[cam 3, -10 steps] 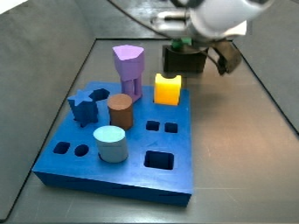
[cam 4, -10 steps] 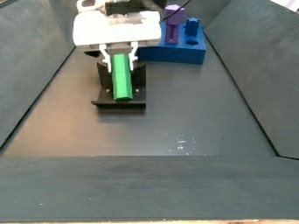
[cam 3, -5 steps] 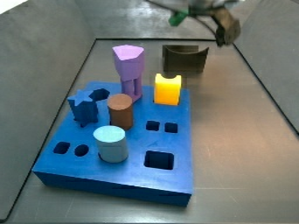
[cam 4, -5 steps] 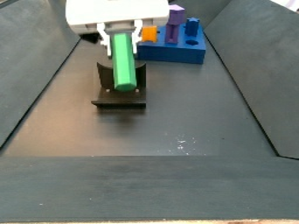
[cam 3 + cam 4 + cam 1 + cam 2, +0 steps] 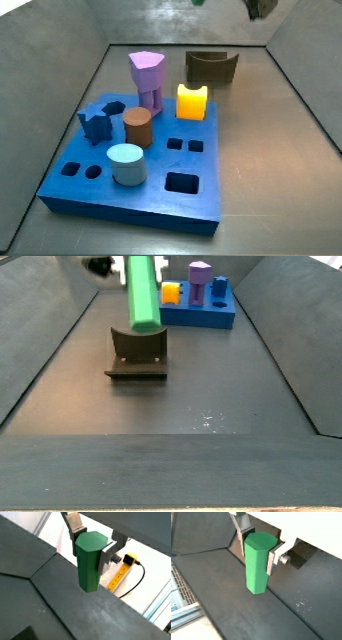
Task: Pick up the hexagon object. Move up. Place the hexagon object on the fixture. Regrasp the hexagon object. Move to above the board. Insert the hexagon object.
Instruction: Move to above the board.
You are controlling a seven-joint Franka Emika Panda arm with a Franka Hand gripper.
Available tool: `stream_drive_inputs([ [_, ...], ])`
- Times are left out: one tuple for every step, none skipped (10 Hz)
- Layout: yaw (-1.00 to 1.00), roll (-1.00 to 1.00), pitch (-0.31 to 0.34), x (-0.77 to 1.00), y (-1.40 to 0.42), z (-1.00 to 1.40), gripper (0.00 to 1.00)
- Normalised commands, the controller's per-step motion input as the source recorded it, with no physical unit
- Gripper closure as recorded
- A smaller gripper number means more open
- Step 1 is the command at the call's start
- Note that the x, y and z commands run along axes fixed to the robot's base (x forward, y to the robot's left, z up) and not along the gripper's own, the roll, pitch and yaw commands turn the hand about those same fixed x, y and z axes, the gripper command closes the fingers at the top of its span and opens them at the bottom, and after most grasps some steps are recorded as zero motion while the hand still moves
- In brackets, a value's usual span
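Dark grey floor (image 5: 201, 396), sloped walls. Tool (image 5: 93, 543) pinching hexagon object (image 5: 90, 561), raised clear above fixture (image 5: 138, 356).

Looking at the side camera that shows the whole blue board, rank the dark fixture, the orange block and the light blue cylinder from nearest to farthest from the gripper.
The gripper is at the top edge, far side.
1. Fixture, just below the gripper.
2. Orange block, on the board's far end.
3. Light blue cylinder, on the board's near end.
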Motion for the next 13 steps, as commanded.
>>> stream_drive_inputs([
  [-0.01, -0.06, 0.033, -0.05, 0.04, 0.42, 1.0],
  [-0.01, -0.06, 0.053, -0.04, 0.02, 0.25, 1.0],
  [-0.08, -1.0, -0.054, -0.28, -1.0, 0.36, 1.0],
  [-0.08, -1.0, -0.056, -0.28, -1.0, 0.36, 1.0],
  [-0.08, -1.0, -0.062, -0.3, -1.0, 0.38, 1.0],
  [-0.09, -1.0, -0.065, -0.3, -1.0, 0.37, 1.0],
  [-0.09, -1.0, -0.055, -0.3, -1.0, 0.37, 1.0],
  [-0.1, -1.0, -0.051, -0.3, -1.0, 0.37, 1.0],
  [-0.1, -1.0, -0.047, -0.31, -1.0, 0.38, 1.0],
  [-0.1, -1.0, -0.047, -0.32, -1.0, 0.38, 1.0],
  [-0.11, -1.0, -0.044, -0.33, -1.0, 0.38, 1.0],
  [-0.11, -1.0, -0.042, -0.33, -1.0, 0.38, 1.0],
  [-0.1, -1.0, -0.04, -0.35, -1.0, 0.38, 1.0],
])
